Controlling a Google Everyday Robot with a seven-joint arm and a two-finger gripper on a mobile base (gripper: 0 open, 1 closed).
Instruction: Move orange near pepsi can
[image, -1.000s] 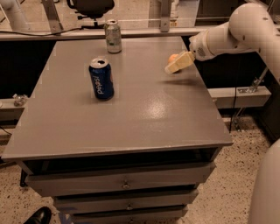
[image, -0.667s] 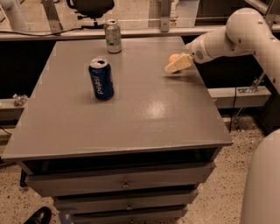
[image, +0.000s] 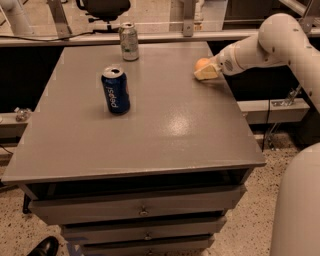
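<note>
The orange (image: 201, 63) sits on the grey table (image: 165, 125) near its right edge, towards the back. My gripper (image: 204, 71) comes in from the right on a white arm (image: 260, 47) and is right at the orange, covering its lower right side. The pepsi can (image: 115, 90), dark blue with white lettering, stands upright on the left half of the table, well to the left of the orange and a little nearer the front.
A silver-grey can (image: 129, 42) stands upright at the back of the table. The table has drawers (image: 142, 210) below its front edge. An office chair (image: 102, 9) and railings stand behind. A dark shoe (image: 42, 247) shows on the floor at lower left.
The arm has come down slightly and the orange now shows at the gripper's upper left. The cans have not moved.
</note>
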